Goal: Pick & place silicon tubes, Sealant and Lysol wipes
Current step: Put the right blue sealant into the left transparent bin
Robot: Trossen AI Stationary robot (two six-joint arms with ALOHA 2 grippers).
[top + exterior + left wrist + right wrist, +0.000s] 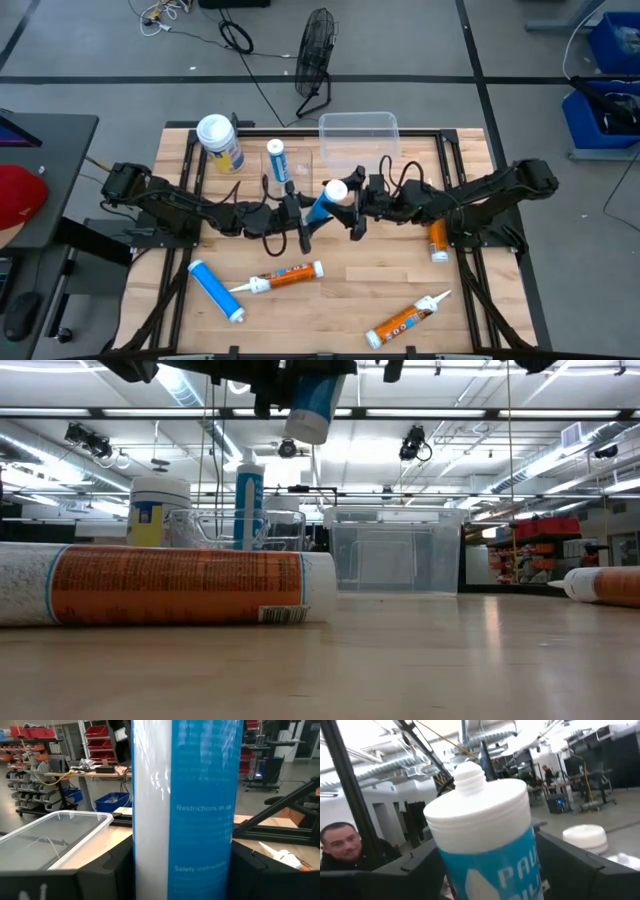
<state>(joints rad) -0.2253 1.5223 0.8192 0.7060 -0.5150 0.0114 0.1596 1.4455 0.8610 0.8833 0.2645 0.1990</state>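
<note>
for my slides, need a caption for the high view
The left gripper holds one blue tube above the table.

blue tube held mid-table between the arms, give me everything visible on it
The blue tube is a slim cylinder with a glossy blue-and-white label, printed text including "Restrictions" and "Safety", and a ridged white cap with a stub nozzle. It looks like plastic. It is lifted clear of the table, tilted, over the middle, near the clear bin. The left gripper clamps its body on both sides; the right gripper brackets its cap end, with its fingers on either side, contact unclear.
</note>
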